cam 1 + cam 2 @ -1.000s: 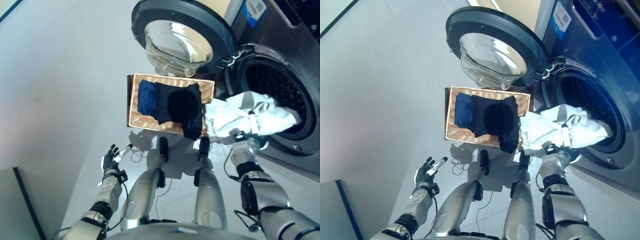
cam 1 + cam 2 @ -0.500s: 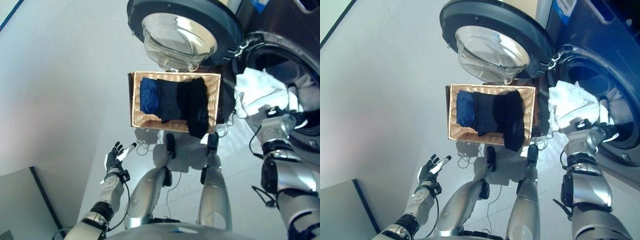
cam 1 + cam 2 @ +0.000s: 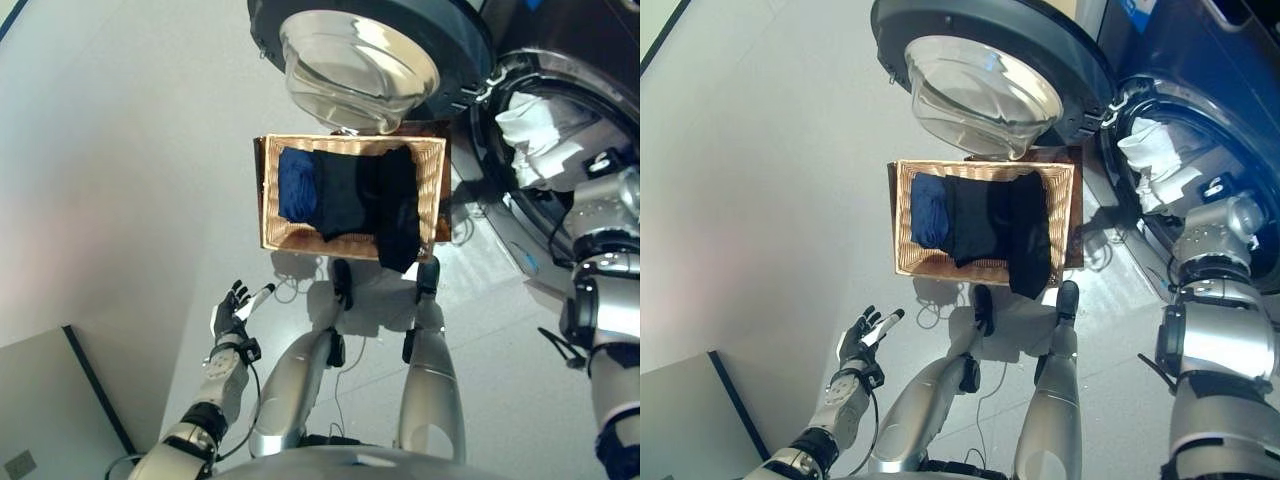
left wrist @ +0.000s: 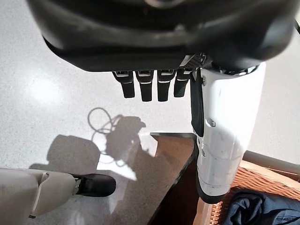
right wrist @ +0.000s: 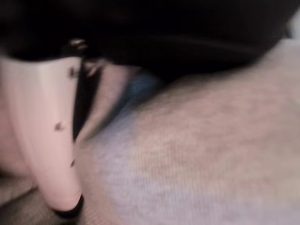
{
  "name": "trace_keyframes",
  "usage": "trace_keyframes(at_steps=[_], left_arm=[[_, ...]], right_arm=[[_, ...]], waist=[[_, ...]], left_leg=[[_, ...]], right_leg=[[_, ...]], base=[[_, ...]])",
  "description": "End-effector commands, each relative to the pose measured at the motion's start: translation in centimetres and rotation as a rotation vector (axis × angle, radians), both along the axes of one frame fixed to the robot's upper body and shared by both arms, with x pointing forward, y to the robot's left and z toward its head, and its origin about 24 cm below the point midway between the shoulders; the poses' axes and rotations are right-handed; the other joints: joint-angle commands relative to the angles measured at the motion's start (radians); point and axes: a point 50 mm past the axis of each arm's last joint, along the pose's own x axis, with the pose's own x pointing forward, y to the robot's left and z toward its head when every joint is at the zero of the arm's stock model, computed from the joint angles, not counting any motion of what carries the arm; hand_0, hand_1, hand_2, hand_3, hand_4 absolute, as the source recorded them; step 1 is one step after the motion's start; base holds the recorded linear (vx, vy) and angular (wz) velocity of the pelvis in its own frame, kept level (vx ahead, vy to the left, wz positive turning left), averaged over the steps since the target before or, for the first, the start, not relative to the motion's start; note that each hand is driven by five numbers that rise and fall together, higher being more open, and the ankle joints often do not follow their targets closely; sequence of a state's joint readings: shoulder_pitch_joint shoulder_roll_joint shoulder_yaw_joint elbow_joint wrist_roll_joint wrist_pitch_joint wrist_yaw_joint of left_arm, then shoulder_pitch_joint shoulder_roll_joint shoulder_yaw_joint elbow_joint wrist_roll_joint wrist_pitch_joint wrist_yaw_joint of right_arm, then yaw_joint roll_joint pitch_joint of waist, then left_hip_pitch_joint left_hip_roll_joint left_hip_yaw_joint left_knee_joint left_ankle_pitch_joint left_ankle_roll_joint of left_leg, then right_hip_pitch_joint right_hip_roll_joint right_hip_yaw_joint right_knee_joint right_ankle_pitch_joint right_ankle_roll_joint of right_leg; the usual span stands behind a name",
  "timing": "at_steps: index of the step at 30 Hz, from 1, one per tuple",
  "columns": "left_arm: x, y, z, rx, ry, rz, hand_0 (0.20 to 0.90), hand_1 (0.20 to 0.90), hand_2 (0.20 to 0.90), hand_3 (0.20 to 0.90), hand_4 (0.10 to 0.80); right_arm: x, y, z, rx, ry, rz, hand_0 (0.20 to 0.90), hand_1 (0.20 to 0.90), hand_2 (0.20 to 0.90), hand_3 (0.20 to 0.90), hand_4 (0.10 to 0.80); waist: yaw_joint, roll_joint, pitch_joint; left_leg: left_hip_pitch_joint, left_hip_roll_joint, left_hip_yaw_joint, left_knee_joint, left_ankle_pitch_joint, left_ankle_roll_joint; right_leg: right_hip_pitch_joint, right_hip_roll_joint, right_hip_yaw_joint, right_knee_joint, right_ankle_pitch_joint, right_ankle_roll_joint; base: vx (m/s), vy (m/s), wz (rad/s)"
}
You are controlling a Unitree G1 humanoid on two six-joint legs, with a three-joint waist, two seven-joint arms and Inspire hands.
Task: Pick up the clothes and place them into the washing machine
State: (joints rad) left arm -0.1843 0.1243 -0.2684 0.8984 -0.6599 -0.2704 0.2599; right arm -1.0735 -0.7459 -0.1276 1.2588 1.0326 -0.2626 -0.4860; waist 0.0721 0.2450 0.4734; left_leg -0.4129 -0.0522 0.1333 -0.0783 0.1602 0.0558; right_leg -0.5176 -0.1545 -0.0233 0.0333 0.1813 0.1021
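A white garment [image 3: 540, 125] lies bunched in the mouth of the washing machine drum [image 3: 1140, 235]. My right hand [image 3: 604, 161] is at the drum's opening, against this garment. In the right wrist view its white-covered thumb [image 5: 44, 136] presses into the pale cloth [image 5: 197, 154]. The wicker basket [image 3: 270, 215] rests on the dark brown box [image 4: 171, 164] and holds a blue garment [image 3: 296, 186] and a black garment [image 3: 365, 195] that hangs over the near rim. My left hand [image 3: 231, 316] is open and empty, low at the left over the floor.
The round machine door [image 3: 360, 60] stands open above the basket's far side. A grey panel [image 3: 50, 410] fills the lower left corner. The basket's corner and blue cloth [image 4: 253, 208] show in the left wrist view.
My right hand has carried the white garment from in front of the machine up into the drum's mouth. The camera has shifted. The left hand and basket have stayed put.
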Motion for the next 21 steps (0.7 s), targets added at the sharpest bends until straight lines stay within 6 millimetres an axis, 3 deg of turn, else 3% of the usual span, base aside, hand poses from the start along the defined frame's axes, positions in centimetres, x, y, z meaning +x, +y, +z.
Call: trace_keyframes(at_steps=[1, 12, 21], left_arm=[[-0.7, 0.8, -0.1, 0.028, -0.015, 0.017, 0.9, 0.9, 0.9, 0.9, 0.8], [-0.5, 1.0, 0.4, 0.01, -0.052, 0.047, 0.9, 0.9, 0.9, 0.9, 0.8], [-0.3, 0.6, 0.5, 0.001, -0.051, 0.045, 0.9, 0.9, 0.9, 0.9, 0.8]], right_arm=[[-3.1, -2.8, 9.1, -0.132, -0.305, -0.162, 0.2, 0.2, 0.2, 0.2, 0.3], [-5.4, -4.5, 11.0, 0.006, -0.48, -0.283, 0.2, 0.2, 0.2, 0.2, 0.3], [-6.5, -5.6, 10.0, 0.131, -0.438, -0.389, 0.2, 0.2, 0.2, 0.2, 0.3]], waist=[[0.006, 0.007, -0.051], [0.013, 0.059, -0.063], [0.011, 0.08, -0.072]], left_leg=[[-0.036, 0.004, 0.01, 0.084, -0.065, -0.131], [-0.058, -0.01, 0.013, 0.072, -0.064, -0.122], [-0.063, -0.018, 0.017, 0.06, -0.062, -0.114]], right_leg=[[-0.049, -0.021, 0.028, 0.208, -0.159, 0.01], [-0.109, -0.019, 0.075, 0.227, -0.167, 0.01], [-0.131, -0.01, 0.103, 0.221, -0.159, 0.009]], base=[[0.0, 0.0, 0.0], [0.009, 0.012, -0.06], [-0.001, 0.01, -0.05]])
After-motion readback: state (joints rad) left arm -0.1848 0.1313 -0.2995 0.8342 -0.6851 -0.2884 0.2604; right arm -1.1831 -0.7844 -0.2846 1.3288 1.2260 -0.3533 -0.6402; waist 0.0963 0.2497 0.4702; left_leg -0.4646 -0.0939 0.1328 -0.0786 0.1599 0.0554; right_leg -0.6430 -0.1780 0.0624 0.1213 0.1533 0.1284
